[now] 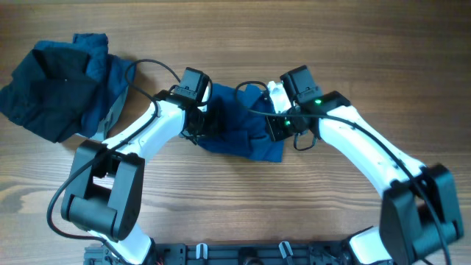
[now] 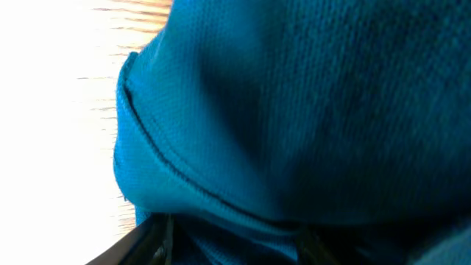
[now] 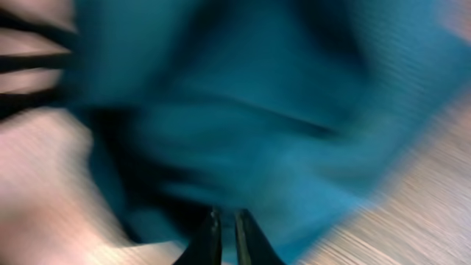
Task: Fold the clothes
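Blue top [image 1: 243, 134] sits bunched mid-tabletop [image 1: 309, 206], between both arms. Right tool [image 3: 224, 237] is pinched narrow against the cloth. Left tool [image 1: 206, 118] is part open at the fabric's left edge. Best now: raise one hem, spread it flat. Bare wood lies in front, dark clothes [image 1: 51, 88] back-left.

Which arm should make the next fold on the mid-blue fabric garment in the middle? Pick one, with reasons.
Right, probably: the right gripper is shut at the edge of the mid-blue fabric garment, seemingly pinching it. Cloth fills the left wrist view.
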